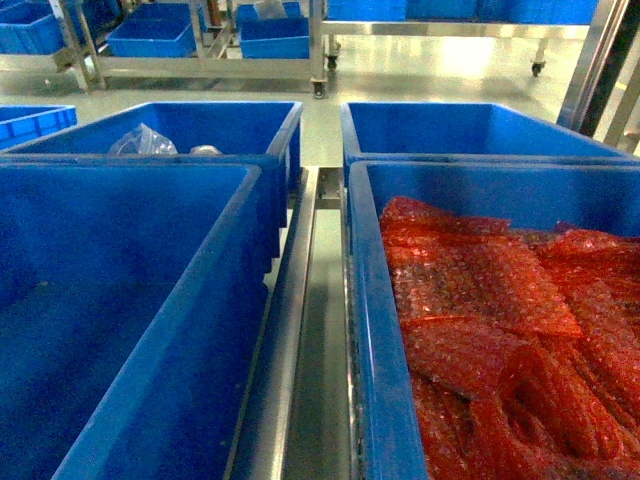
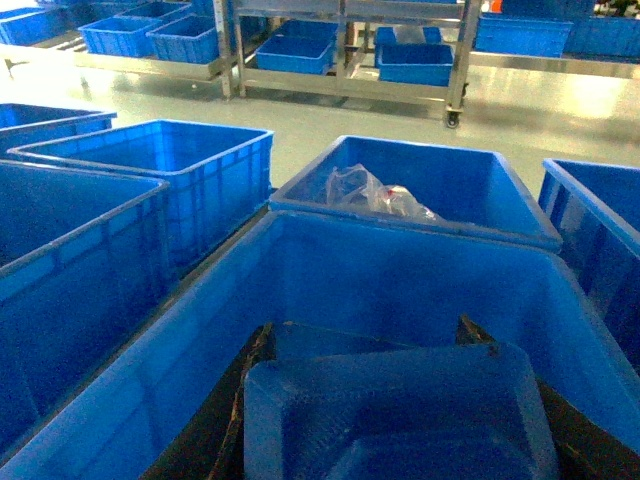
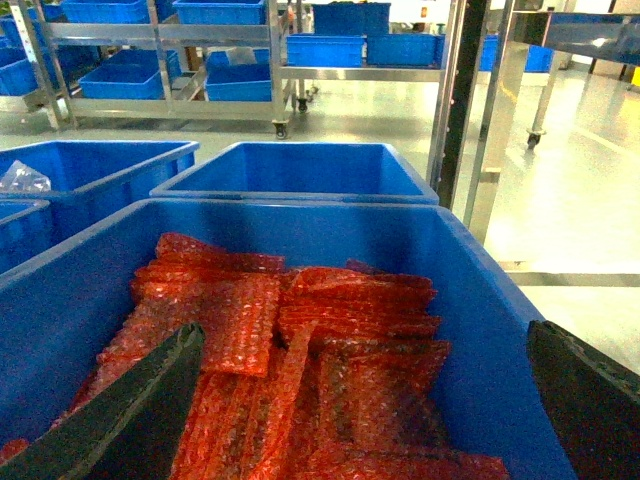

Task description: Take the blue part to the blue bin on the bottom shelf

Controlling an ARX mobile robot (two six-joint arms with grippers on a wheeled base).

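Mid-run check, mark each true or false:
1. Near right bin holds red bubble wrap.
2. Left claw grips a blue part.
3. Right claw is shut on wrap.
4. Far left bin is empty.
1. True: the near right bin holds red bubble wrap.
2. True: the left claw holds a blue part over the near left bin.
3. False: the right claw is open above the wrap.
4. False: the far left bin holds a clear plastic bag.

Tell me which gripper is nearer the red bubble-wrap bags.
Right. The right gripper hangs open directly over the red bubble-wrap bags; the left gripper is above the neighbouring bin, holding a blue part.
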